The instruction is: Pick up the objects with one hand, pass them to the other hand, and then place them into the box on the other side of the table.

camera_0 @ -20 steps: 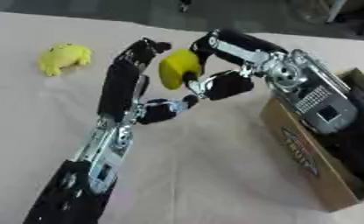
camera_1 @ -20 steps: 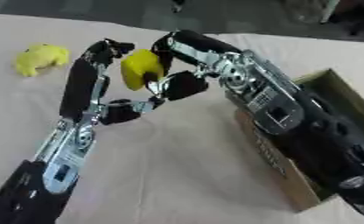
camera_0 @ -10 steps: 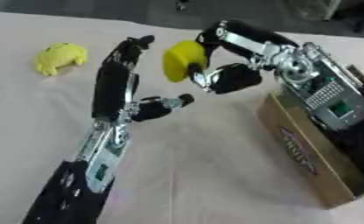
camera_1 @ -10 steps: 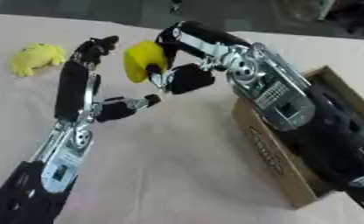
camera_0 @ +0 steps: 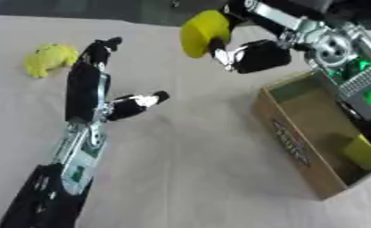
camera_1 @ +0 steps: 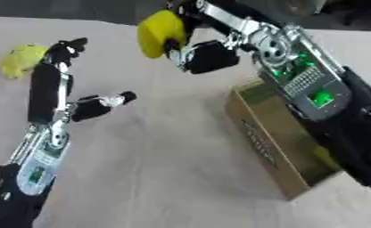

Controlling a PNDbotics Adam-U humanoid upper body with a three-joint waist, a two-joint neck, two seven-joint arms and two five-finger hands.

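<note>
Table (camera_0: 204,169): pale beige-pink cloth, soft creases, fills nearly the whole view from 3 through 6 to 9 o'clock. Cloth lies askew; its far edge runs from 10 o'clock down-slope toward 2 o'clock.

Beyond the far edge, 11 to 1 o'clock: dark floor (camera_1: 103,8), grey-black, blurred, no detail readable.

Light: even and diffuse, from above. Soft shadows only on the cloth, darkest around 5 o'clock. Hard highlights on the metal of both thumbs.

Walls, windows: cannot tell.
</note>
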